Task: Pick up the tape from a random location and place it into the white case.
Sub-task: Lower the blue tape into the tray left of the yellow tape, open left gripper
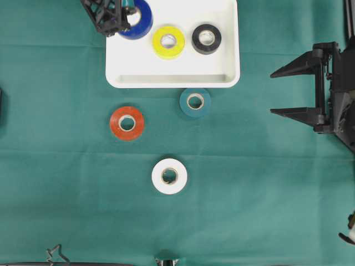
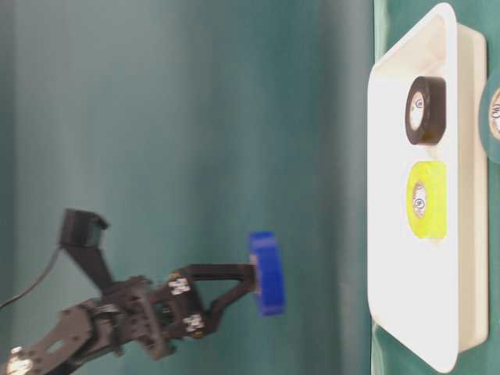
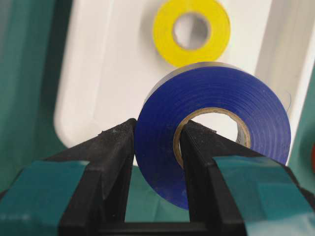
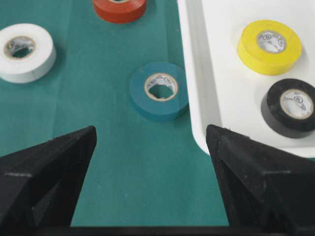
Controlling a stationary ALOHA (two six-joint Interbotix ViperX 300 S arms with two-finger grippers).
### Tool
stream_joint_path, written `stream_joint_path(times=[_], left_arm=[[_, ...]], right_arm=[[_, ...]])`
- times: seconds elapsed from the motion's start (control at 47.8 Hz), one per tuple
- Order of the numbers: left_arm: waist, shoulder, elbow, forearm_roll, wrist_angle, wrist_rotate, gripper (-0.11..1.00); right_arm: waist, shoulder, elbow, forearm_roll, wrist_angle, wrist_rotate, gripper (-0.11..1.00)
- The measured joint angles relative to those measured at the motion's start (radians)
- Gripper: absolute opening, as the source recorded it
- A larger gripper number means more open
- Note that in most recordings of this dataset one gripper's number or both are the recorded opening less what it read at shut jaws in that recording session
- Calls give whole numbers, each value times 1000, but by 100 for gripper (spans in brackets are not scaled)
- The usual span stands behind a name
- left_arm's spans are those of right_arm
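While the left hand [image 3: 155, 147] pinches one glossy blue tape ring [image 3: 216, 132], two smooth rolls lie ahead in the white plastic case [image 1: 172, 80]; right hand [image 1: 293, 91] gapes.

The right gripper [image 4: 150, 184] stood with jaws spread wide before the white case [image 4: 197, 88], which held a yellow roll [image 4: 269, 45] and a black roll [image 4: 290, 107]. Teal tape [image 4: 159, 91] lay just left of the case, white tape [image 4: 23, 51] and red tape [image 4: 119, 9] farther left.

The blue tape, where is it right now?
The blue tape is held in the left tool, above the white case's far-left corner in the overhead view, beside the yellow tape.
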Motion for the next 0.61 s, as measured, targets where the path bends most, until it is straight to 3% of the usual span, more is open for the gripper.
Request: stream_joint_path(times=[0.356,0.607], left_arm=[[23,133,137,2,-192,0,24],[38,195,176,0,-285,2,24]], right_arm=[[0,0,2,0,0,0,87],[0,-2,0,-2,0,-2,87]])
